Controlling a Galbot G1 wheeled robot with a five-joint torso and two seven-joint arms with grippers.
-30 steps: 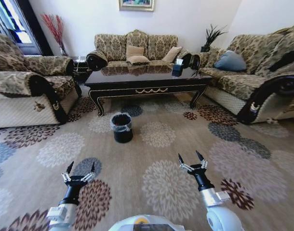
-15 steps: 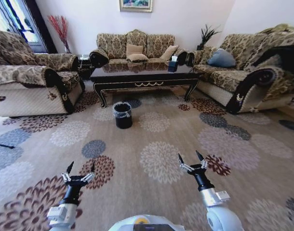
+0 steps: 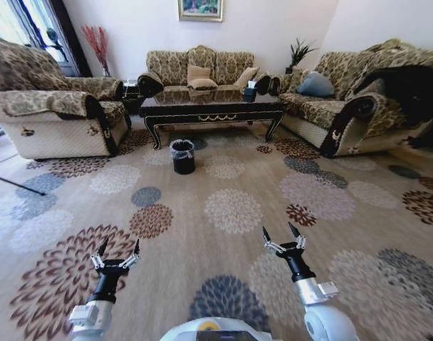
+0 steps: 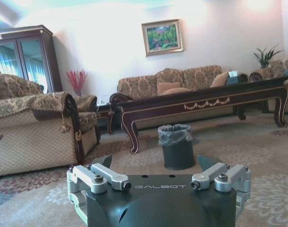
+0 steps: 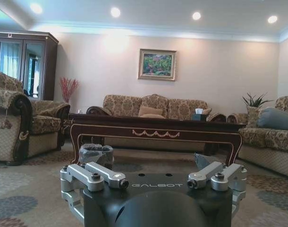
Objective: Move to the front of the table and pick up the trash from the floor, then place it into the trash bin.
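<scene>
Standing at twelve o'clock, far across the carpet [image 3: 234,213], is the table [image 3: 211,108], the trash bin [image 3: 182,156] just before it. Left gripper [image 3: 116,253] at seven o'clock and right gripper [image 3: 283,239] at five o'clock hover with fingers spread, empty.

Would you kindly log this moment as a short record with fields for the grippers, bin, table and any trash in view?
left gripper: open, held low over the carpet, holding nothing
right gripper: open, held low over the carpet, holding nothing
trash bin: upright on the carpet in front of the table, liner over its rim
table: far ahead, between the sofas
trash: too small to make out on the floor
</scene>
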